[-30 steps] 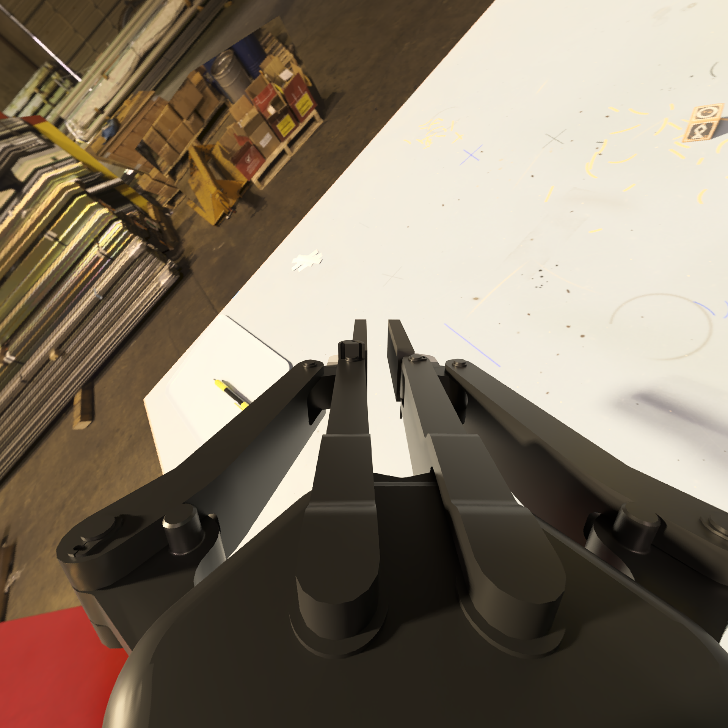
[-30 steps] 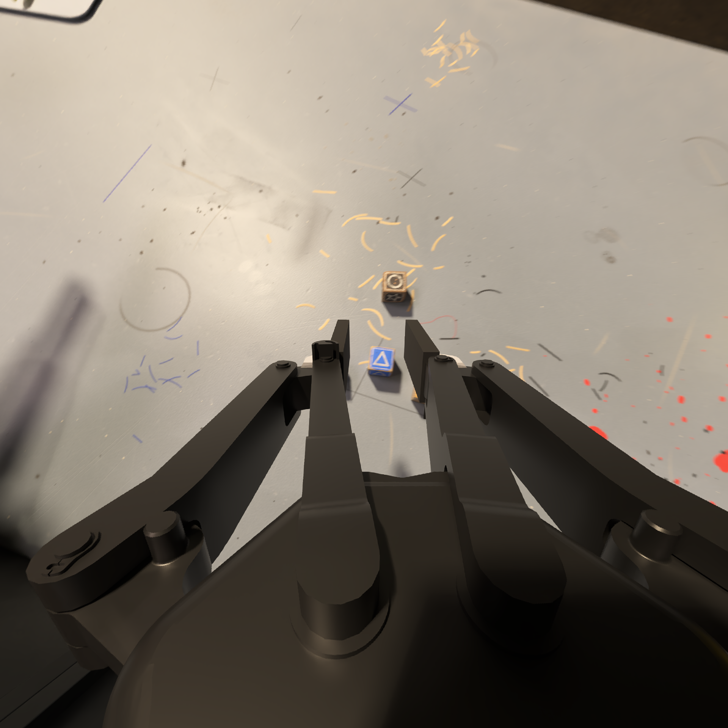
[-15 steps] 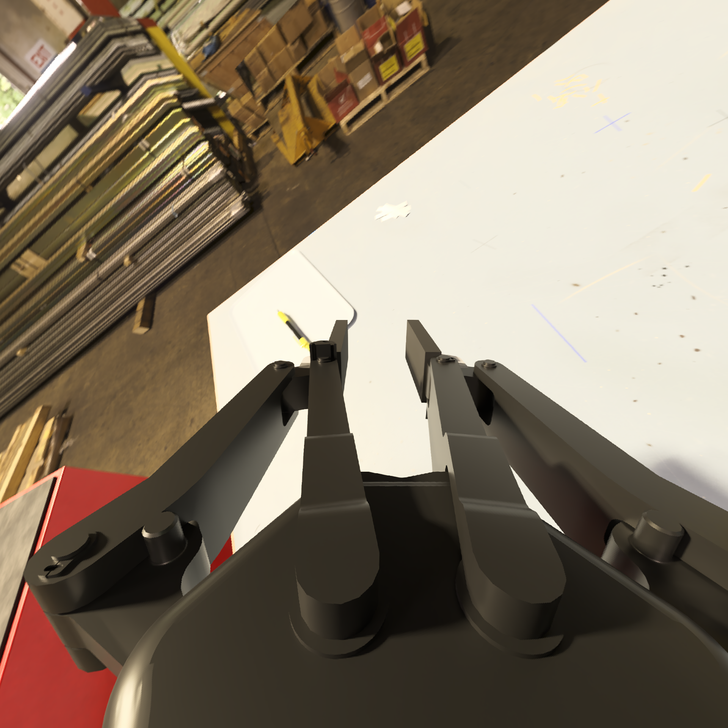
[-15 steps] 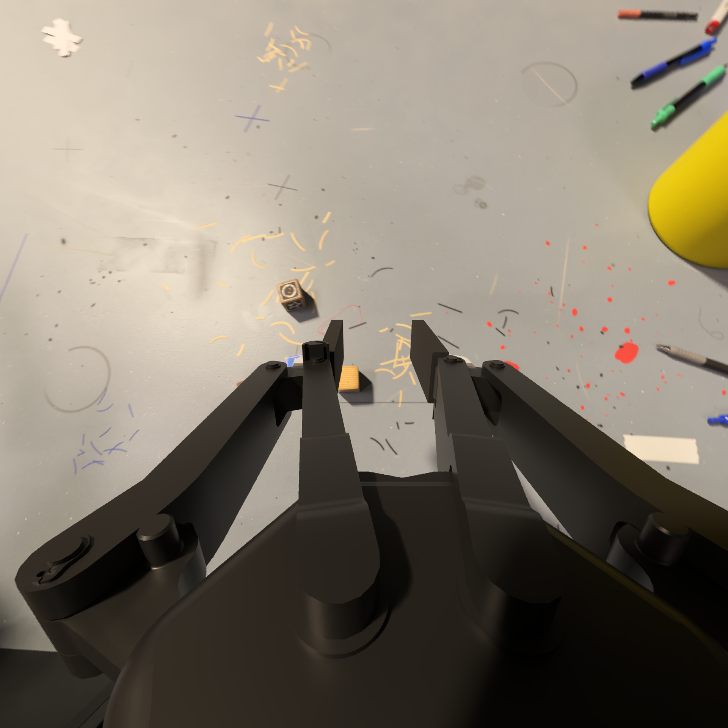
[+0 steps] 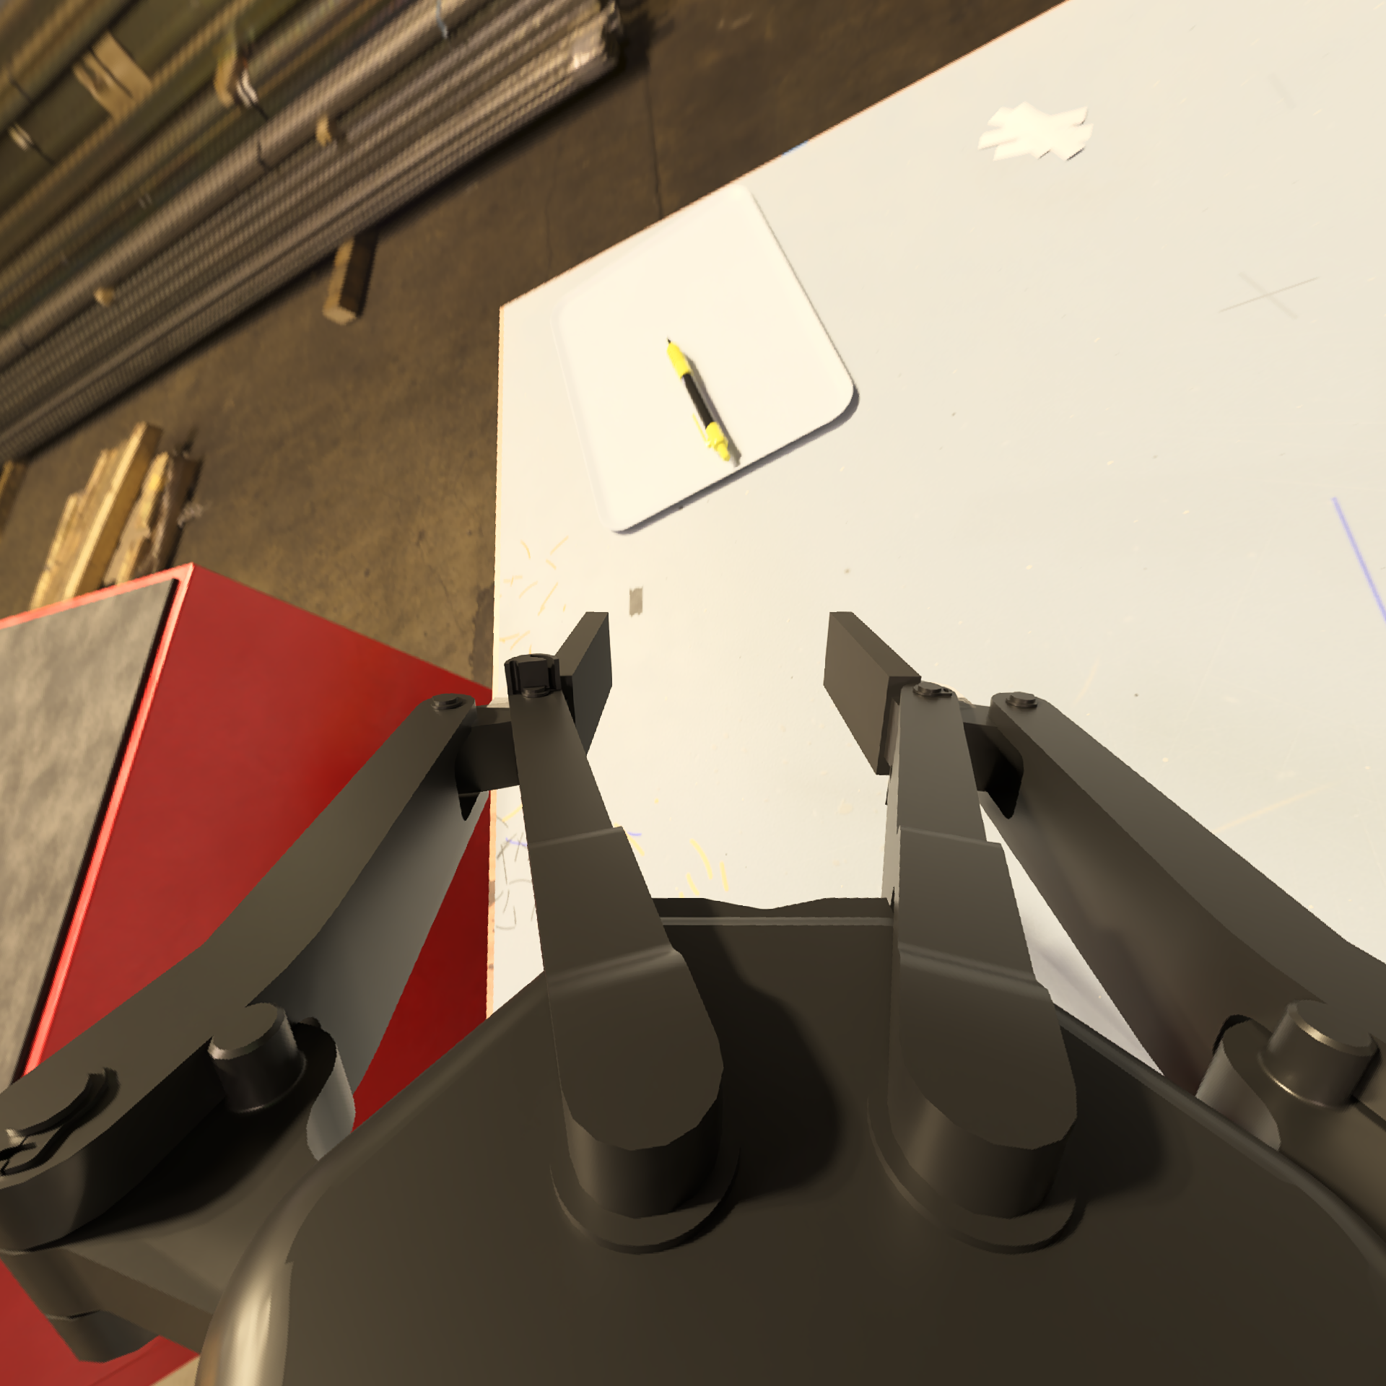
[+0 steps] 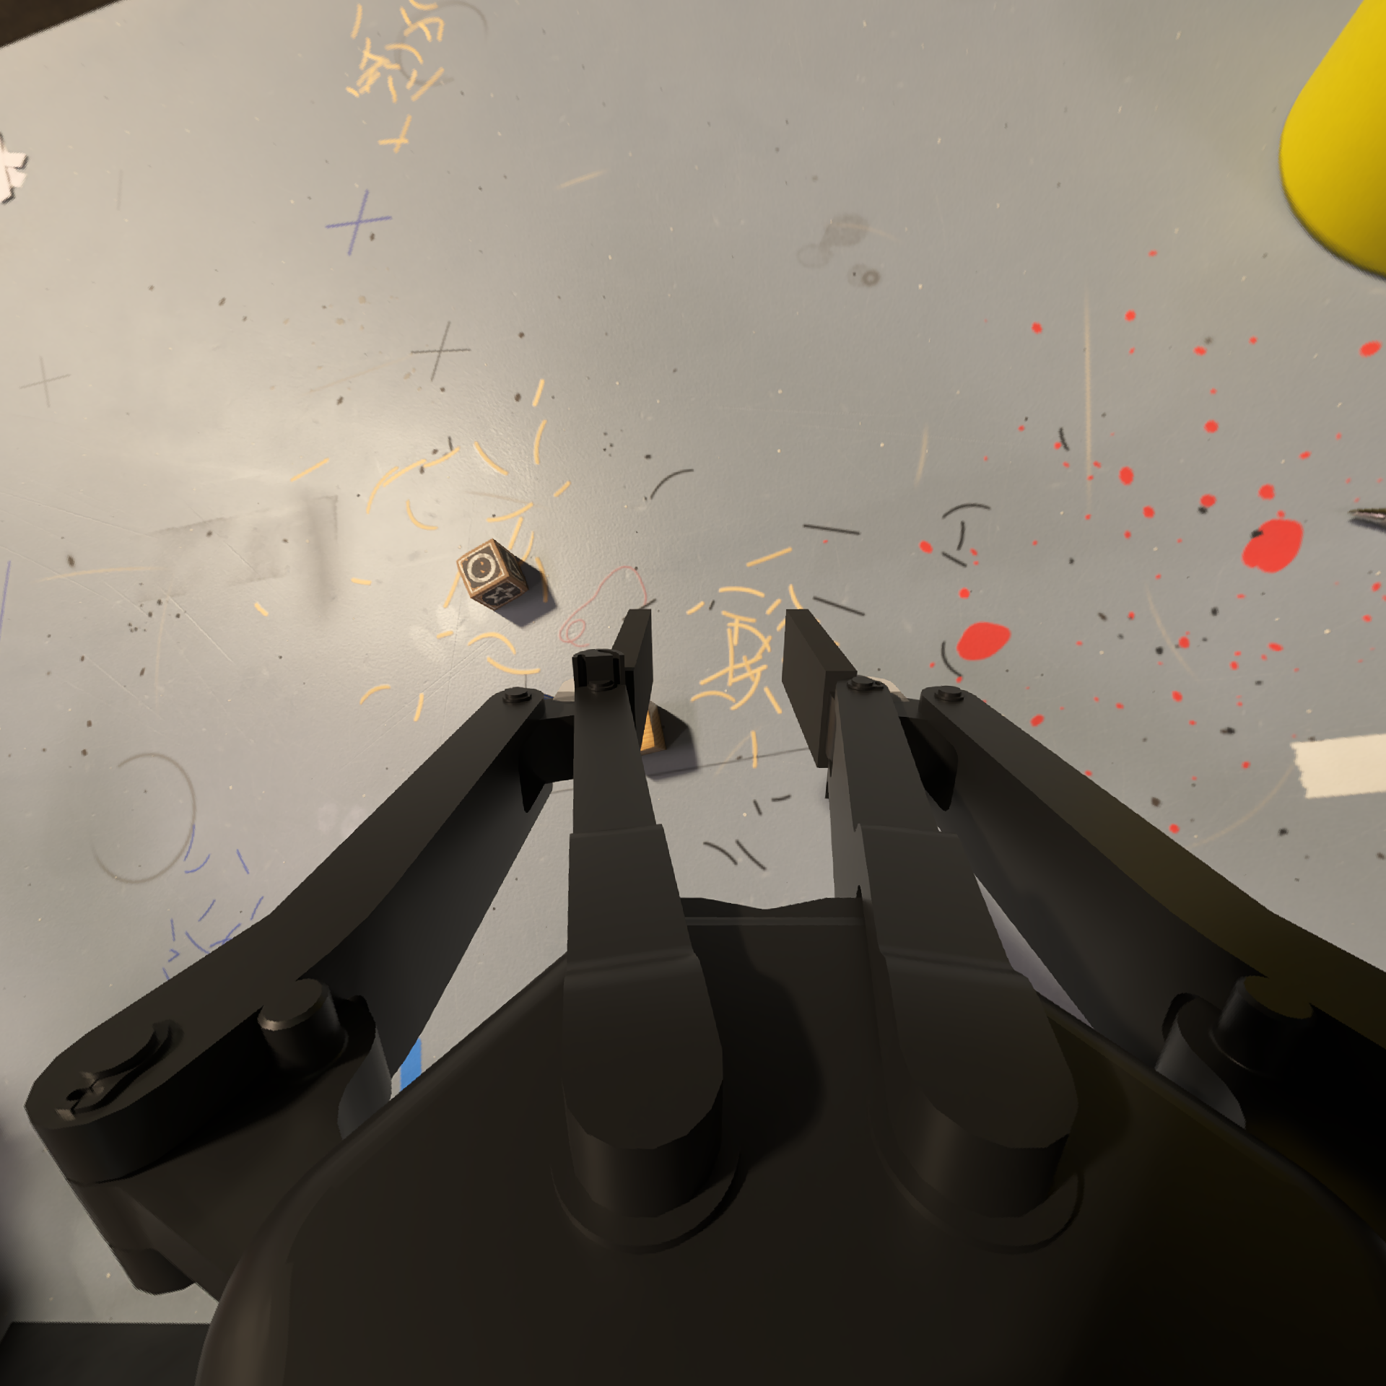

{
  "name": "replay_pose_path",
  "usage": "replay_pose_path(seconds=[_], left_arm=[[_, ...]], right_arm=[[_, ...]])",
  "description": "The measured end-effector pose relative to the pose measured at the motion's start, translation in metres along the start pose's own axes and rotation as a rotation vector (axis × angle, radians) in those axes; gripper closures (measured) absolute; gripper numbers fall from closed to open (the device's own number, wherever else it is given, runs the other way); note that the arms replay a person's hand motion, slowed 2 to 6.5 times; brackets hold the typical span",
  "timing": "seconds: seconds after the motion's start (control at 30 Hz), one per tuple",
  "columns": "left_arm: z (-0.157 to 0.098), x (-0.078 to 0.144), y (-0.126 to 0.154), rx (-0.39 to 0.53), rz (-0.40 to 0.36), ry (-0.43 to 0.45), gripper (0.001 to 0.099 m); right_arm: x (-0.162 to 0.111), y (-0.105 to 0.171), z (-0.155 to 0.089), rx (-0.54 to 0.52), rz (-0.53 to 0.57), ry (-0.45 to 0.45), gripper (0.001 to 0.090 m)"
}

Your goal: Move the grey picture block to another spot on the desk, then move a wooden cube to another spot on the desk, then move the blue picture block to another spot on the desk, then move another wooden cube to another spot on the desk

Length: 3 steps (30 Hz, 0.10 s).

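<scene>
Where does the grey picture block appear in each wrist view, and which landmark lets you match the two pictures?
Left wrist view: not in it.
Right wrist view: the grey picture block lies left of centre, on the desk, beyond and left of the right gripper.
Shared landmark: the ragged white patch on the desk, upper right in the left wrist view and cut by the left edge in the right wrist view.

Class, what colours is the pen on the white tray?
Yellow and black pen; left wrist view shows it.
</scene>
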State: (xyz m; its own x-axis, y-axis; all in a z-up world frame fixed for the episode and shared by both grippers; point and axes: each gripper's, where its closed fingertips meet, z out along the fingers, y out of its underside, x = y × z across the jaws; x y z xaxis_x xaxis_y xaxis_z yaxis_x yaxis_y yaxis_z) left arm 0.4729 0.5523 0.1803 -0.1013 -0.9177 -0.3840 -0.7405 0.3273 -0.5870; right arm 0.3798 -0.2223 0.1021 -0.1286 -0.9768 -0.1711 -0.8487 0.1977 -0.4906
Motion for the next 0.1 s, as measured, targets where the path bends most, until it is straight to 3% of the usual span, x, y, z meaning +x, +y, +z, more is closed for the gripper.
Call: replay_pose_path(seconds=[0.1], left_arm=[[0.01, -0.0073, 0.0119, -0.049, -0.034, 0.015, 0.024]], right_arm=[[0.0036, 0.0067, 0.0104, -0.041, 0.015, 0.011, 0.0437]])
